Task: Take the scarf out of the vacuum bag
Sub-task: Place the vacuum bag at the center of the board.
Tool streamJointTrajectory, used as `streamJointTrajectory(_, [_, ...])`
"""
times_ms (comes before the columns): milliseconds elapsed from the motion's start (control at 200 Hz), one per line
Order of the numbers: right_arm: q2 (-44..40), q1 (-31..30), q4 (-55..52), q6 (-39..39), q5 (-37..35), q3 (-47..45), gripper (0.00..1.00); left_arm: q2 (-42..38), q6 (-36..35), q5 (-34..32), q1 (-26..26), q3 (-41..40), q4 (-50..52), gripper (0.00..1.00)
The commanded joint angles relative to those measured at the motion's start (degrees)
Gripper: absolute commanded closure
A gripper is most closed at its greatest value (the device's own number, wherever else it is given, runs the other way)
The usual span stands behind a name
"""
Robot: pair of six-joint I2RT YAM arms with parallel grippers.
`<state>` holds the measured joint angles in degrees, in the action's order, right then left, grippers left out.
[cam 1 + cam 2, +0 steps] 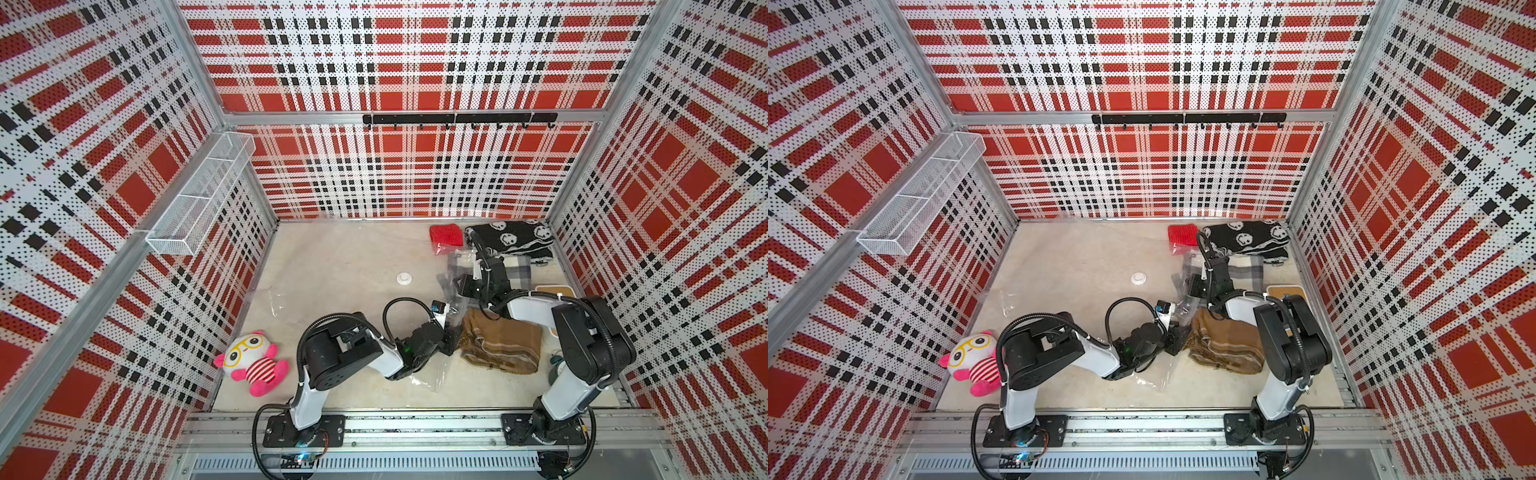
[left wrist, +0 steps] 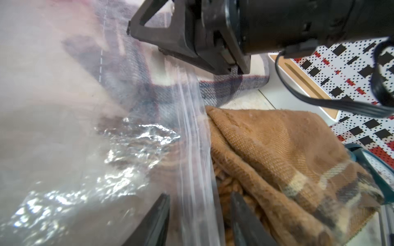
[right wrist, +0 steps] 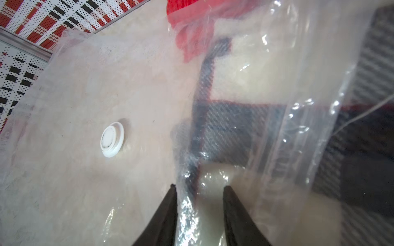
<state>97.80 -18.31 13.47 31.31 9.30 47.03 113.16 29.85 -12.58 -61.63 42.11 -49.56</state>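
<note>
Clear vacuum bag lies flat, valve up, zip edge rightward.

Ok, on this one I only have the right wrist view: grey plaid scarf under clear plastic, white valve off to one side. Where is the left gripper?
Observer: The left gripper is at the zip-seal edge of the vacuum bag. The left wrist view shows that strip running between its fingers.
Operator: Anything beside it?
Observer: A brown scarf lies right beside that edge. Whether its end is inside the bag I cannot tell.
Operator: Other scarves?
Observer: A black scarf with white motifs lies in the far corner on the right arm's side, just beyond the plaid scarf.
</note>
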Motion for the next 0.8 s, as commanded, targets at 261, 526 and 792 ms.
streamJointTrajectory(261, [-1.5,0.4,3.6,-0.5,0.3,-0.6,0.53,-3.1,1.9,-4.5,0.5,-3.2,-7.6,0.50])
streamJointTrajectory(526, [-13.5,1.1,-4.9,-1.9,-2.6,3.7,0.37,-16.9,-2.0,-8.2,0.2,-3.9,-0.7,0.34])
streamJointTrajectory(792, [-24.1,13.3,10.8,9.1,4.2,-2.9,0.04,-42.9,-14.7,-27.9,1.6,-8.7,8.8,0.07])
